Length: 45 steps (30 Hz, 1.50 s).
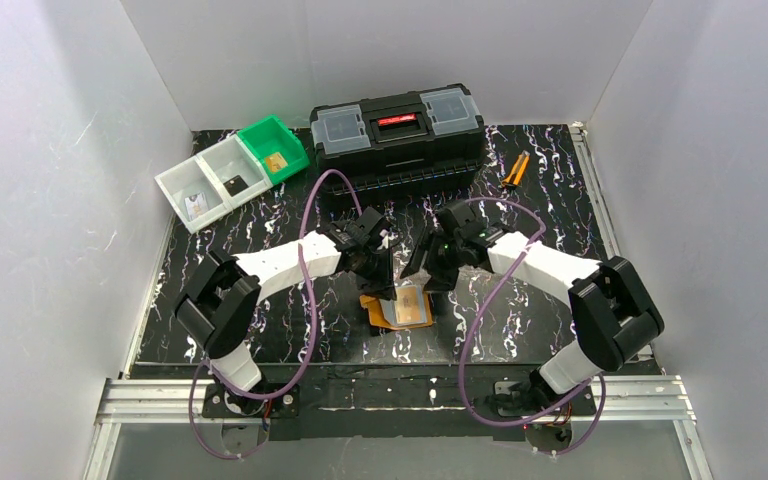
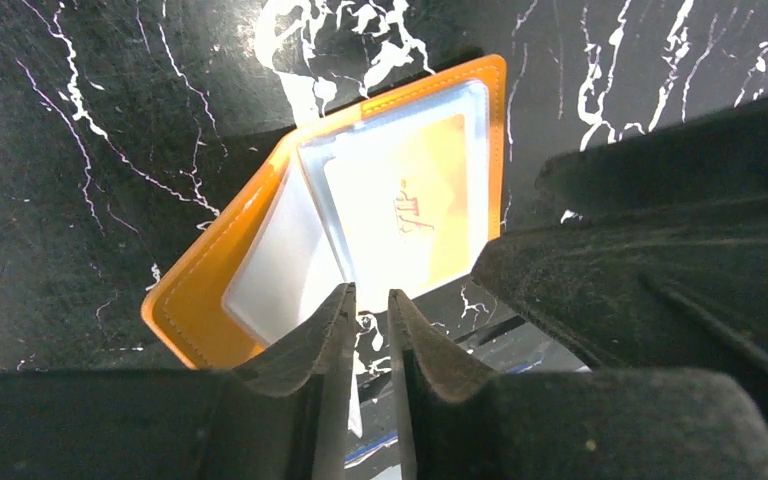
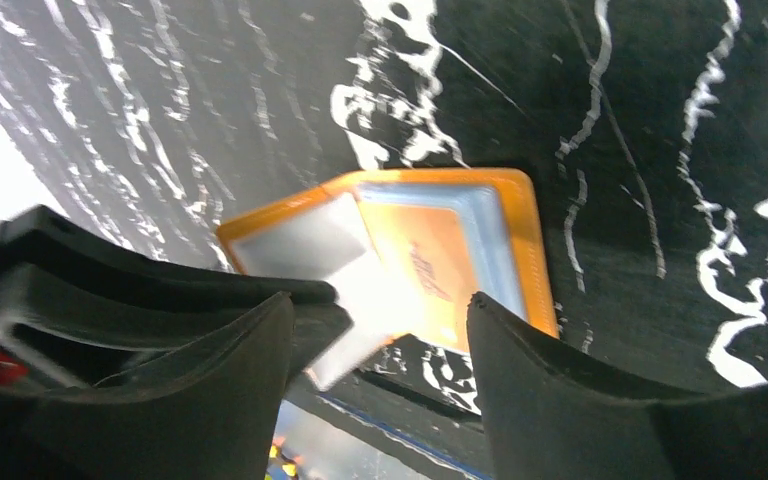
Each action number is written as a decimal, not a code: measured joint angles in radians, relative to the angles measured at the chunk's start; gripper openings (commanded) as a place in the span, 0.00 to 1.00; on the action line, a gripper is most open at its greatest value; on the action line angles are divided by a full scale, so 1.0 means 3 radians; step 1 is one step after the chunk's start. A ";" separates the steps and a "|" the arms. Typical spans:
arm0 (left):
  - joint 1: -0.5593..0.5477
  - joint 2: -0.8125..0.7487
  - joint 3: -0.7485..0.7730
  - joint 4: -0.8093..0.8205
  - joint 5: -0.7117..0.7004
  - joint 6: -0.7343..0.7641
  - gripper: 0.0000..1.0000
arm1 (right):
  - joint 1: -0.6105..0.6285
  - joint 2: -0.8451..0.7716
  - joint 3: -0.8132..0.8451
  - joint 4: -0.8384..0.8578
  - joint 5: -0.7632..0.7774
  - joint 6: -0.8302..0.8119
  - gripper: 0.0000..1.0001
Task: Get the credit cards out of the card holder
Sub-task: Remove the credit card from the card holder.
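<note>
While the card holder (image 1: 370, 303) lies open on the black marbled table (image 1: 550, 200), low centre of the top view between the two arms, one card at least remains inside. A gold-tan card (image 2: 410, 210) sits under the clear pocket on the holder's right half in the left wrist view. The clear pocket leaf (image 2: 275, 275) beside it looks empty.

Left gripper (image 2: 368, 296): jaws narrow, a slim gap only, tips at the lower edge of the pocket leaf. A pale sliver shows in the gap. Cannot tell whether that is the leaf pinched or just table behind.

Right gripper (image 3: 378, 300): jaws wide, nothing held, hovering over the holder's lower edge.

Small flat items lie in the white bins (image 1: 172, 185) and the green bin (image 1: 258, 133), upper left of the top view. Too small to name.

Step in hand, my judgement: steadying or lifting the pocket so the gold-tan card can be drawn.

Next move calls for the left to pin the holder against sliding. The right should close on whatever card edge the pocket mouth offers and pull along the pocket, not across it.
</note>
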<state>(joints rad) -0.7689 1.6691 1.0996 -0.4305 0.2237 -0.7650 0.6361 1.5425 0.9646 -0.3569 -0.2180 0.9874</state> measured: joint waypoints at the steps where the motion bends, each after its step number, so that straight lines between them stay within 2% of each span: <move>1: 0.0000 0.0024 0.0000 0.0008 -0.0010 0.0008 0.21 | 0.0013 -0.0024 -0.0093 0.0000 0.0000 0.0000 0.60; 4: 0.0000 0.0095 -0.0019 0.0067 -0.0018 0.0011 0.23 | 0.0048 -0.0041 -0.0221 -0.0027 0.0015 -0.0033 0.44; 6: 0.0000 0.0139 -0.0056 0.0108 -0.0017 0.0008 0.24 | 0.0100 -0.0041 -0.0262 -0.0051 0.0039 -0.0062 0.37; 13: 0.0000 0.0189 -0.0206 0.0284 0.0014 -0.0033 0.25 | 0.0284 -0.0025 -0.0261 -0.0104 0.0126 -0.0146 0.28; 22: 0.0042 0.0187 -0.0418 0.0610 0.0184 -0.0106 0.23 | 0.0401 0.0216 -0.0217 -0.0233 0.0277 -0.0252 0.29; 32: 0.0158 0.0153 -0.0622 0.0954 0.0468 -0.0193 0.08 | 0.0500 0.0276 -0.0137 -0.0333 0.0312 -0.0259 0.28; 36: 0.0184 0.0137 -0.0675 0.1080 0.0516 -0.0195 0.00 | 0.0515 0.0287 -0.0126 -0.0367 0.0308 -0.0248 0.36; 37: 0.0187 0.0135 -0.0684 0.1094 0.0523 -0.0196 0.00 | 0.0519 0.0289 -0.0122 -0.0367 0.0308 -0.0248 0.40; 39: 0.0195 0.0127 -0.0693 0.1106 0.0537 -0.0192 0.00 | 0.0526 0.0291 -0.0112 -0.0365 0.0306 -0.0245 0.42; 41: 0.0200 0.0127 -0.0693 0.1110 0.0548 -0.0188 0.00 | 0.0532 0.0298 -0.0098 -0.0356 0.0292 -0.0235 0.42; 45: 0.0220 0.0121 -0.0696 0.1105 0.0580 -0.0142 0.00 | 0.0539 0.0315 -0.0080 -0.0378 0.0299 -0.0235 0.35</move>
<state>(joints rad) -0.7029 1.7054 0.8909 -0.0990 0.3977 -0.8078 0.7979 1.6371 0.9405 -0.4702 -0.1284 0.9169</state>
